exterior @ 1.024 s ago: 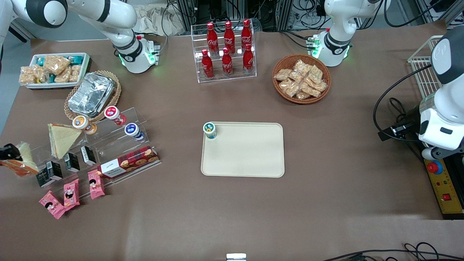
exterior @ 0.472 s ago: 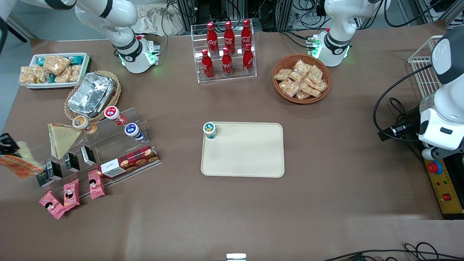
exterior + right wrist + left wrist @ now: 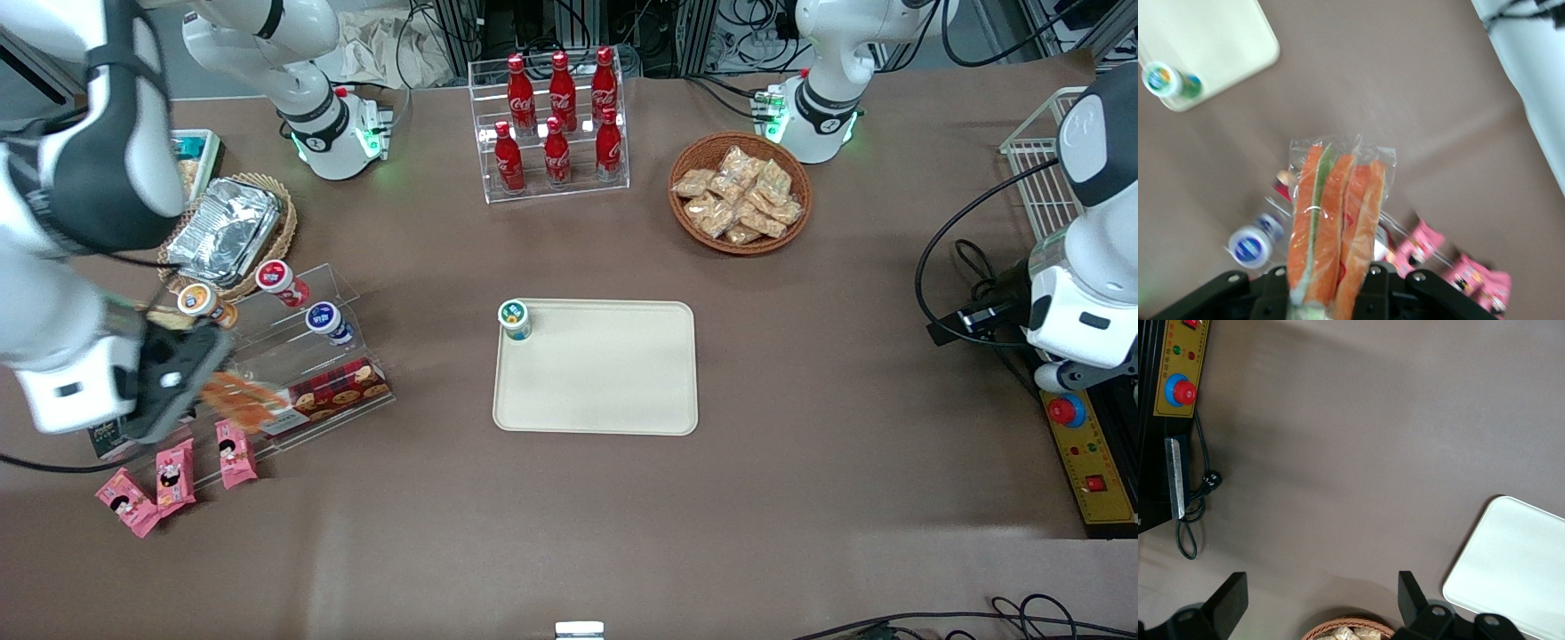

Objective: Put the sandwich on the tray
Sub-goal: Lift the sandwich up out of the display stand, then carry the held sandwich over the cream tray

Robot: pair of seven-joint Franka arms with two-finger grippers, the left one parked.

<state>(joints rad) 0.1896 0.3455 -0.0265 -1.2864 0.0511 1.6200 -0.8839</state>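
While clamped on the sandwich [image 3: 1333, 227], gripper [image 3: 182, 378] hangs above the clear display stand [image 3: 293, 356], well apart from the tray [image 3: 613, 391], which holds one small cup [image 3: 514, 319].

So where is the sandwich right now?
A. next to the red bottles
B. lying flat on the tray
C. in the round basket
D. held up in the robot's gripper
D: the gripper is shut on the sandwich, carrying it above the clear snack stand, not yet at the tray.
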